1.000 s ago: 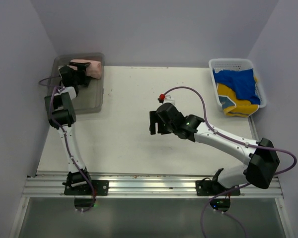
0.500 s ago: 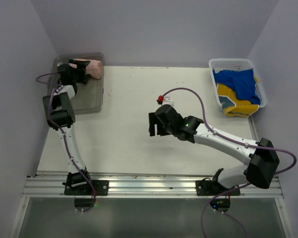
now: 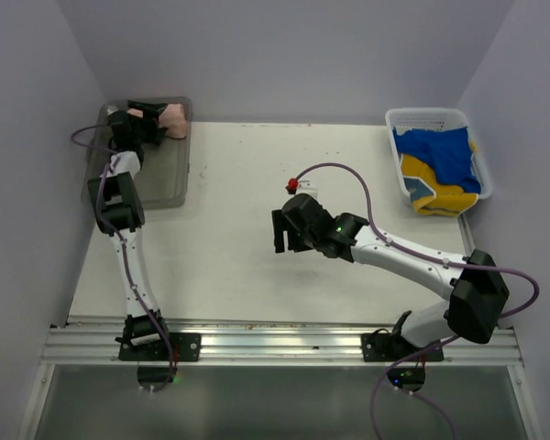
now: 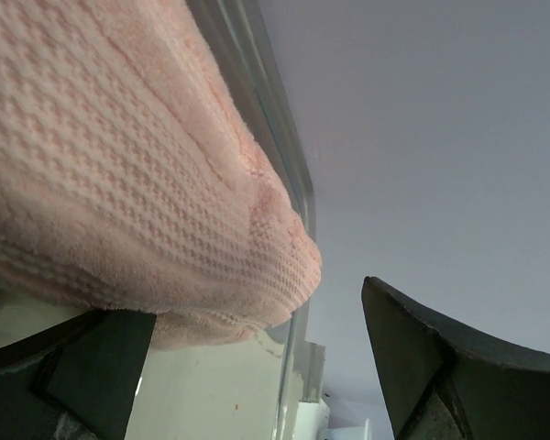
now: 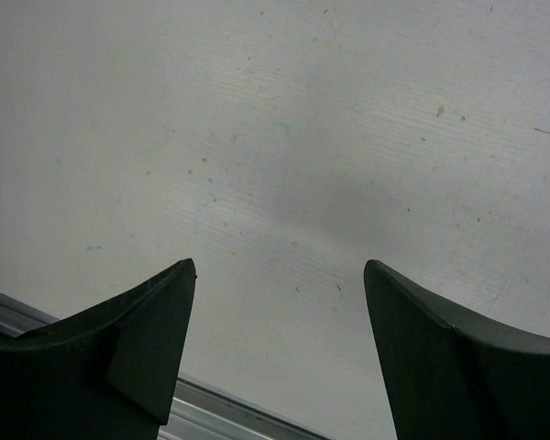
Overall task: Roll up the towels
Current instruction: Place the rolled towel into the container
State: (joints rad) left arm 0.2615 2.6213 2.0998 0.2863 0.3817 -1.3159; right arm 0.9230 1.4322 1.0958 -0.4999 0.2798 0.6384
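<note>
Pink towel (image 3: 175,120) in the far-left tray (image 3: 165,176)
Left gripper (image 3: 153,119) spread beside it; right gripper (image 3: 280,231) spread, empty, over the table (image 3: 220,266).

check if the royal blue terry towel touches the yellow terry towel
Touching: top view shows the royal blue terry towel overlapping the yellow terry towel in the white mesh basket.

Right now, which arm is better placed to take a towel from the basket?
Probably right: the right gripper, open and empty, is nearer the basket; the left gripper is at the pink towel.
</note>
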